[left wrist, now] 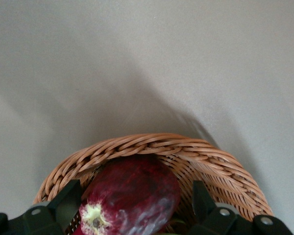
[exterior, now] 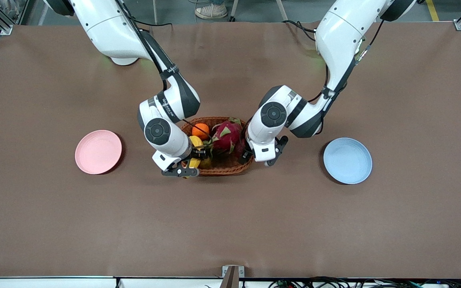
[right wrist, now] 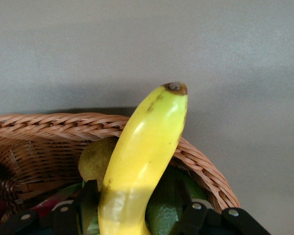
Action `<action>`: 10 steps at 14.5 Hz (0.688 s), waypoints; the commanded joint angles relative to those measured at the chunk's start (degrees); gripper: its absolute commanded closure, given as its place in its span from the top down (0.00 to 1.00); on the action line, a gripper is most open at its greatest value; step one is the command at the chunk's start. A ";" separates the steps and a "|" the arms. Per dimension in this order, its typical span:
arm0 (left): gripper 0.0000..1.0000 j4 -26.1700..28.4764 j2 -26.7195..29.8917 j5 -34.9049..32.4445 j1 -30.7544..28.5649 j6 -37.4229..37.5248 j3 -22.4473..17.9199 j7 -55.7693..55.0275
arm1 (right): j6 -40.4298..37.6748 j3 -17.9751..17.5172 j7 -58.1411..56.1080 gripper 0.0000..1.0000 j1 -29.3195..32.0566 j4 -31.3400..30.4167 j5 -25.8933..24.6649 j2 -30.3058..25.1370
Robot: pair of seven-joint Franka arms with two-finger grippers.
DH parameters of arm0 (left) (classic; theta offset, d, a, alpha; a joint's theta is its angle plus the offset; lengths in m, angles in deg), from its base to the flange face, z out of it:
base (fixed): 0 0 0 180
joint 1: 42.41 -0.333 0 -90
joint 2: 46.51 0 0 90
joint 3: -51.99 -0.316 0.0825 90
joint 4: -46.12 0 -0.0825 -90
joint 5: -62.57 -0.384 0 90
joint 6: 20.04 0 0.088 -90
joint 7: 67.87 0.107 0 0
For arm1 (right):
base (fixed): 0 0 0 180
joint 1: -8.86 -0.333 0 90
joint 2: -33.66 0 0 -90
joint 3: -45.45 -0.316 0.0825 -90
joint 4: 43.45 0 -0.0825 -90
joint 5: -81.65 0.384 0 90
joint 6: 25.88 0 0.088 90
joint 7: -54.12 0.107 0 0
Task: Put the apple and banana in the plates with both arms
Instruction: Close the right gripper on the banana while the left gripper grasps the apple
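The dark red apple lies in the wicker basket between the spread fingers of my left gripper, with a gap at one finger. In the front view this gripper is down in the basket's end toward the left arm, and the wrist hides the apple. The yellow banana leans on the basket rim. My right gripper is open around its lower part, at the basket's other end. The pink plate and the blue plate are empty.
The basket stands mid-table between the plates and also holds a pink dragon fruit, an orange, a dark green avocado and a brownish-green fruit beside the banana.
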 commanded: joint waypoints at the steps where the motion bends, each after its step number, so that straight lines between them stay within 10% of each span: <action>1: 1.00 1.95 1.96 -0.47 0.40 -0.91 -0.41 -1.08 | -0.37 0.45 0.65 0.65 -0.60 0.16 0.90 0.08; 10: 1.00 4.41 3.19 -1.52 0.40 -0.38 -0.41 -1.08 | -0.10 0.45 1.97 0.38 -1.48 0.25 0.81 -0.01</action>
